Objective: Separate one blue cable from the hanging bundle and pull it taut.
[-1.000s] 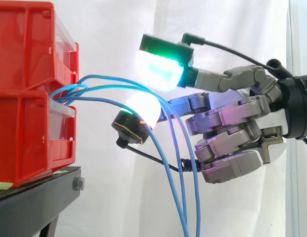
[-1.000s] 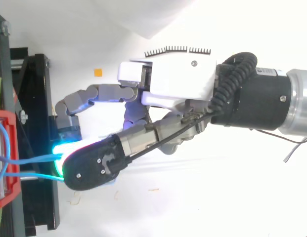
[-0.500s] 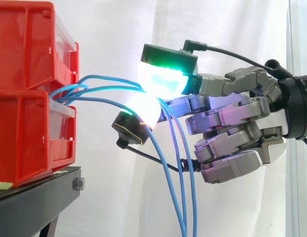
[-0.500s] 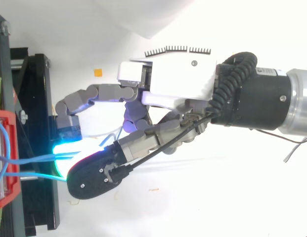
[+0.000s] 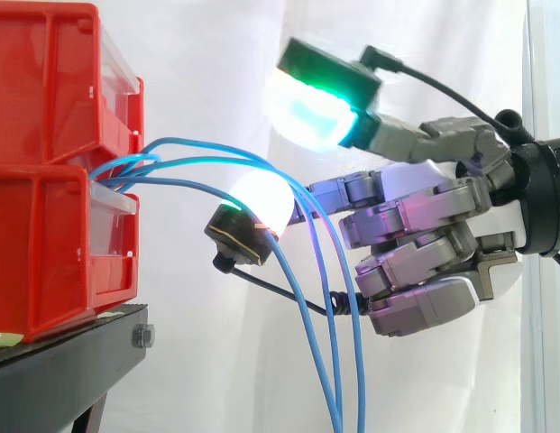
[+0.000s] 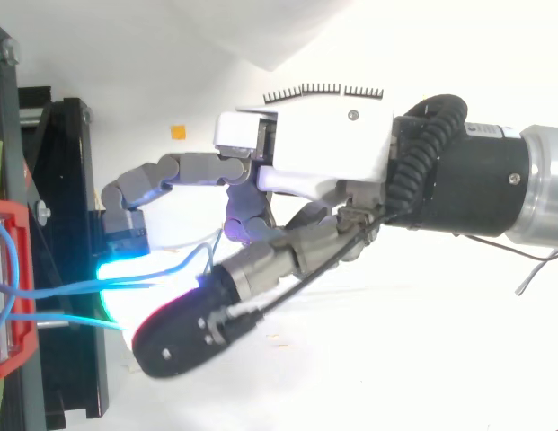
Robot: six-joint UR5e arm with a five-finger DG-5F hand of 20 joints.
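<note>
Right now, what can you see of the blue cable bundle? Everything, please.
The blue cables are a few thin, smooth strands. They emerge from between the stacked red bins, arc toward the hand, then hang slack out of the side view's bottom edge. They cross at the white-glowing pad of an outstretched finger; whether they touch it is unclear. The green-glowing pad is raised clear above them. None looks taut.

Two bins [image 5: 45, 180] are stacked on a stand [image 5: 63, 361] at left; cables [image 5: 198, 161] are led rightward, hanging before the hand [image 5: 415, 225].
</note>
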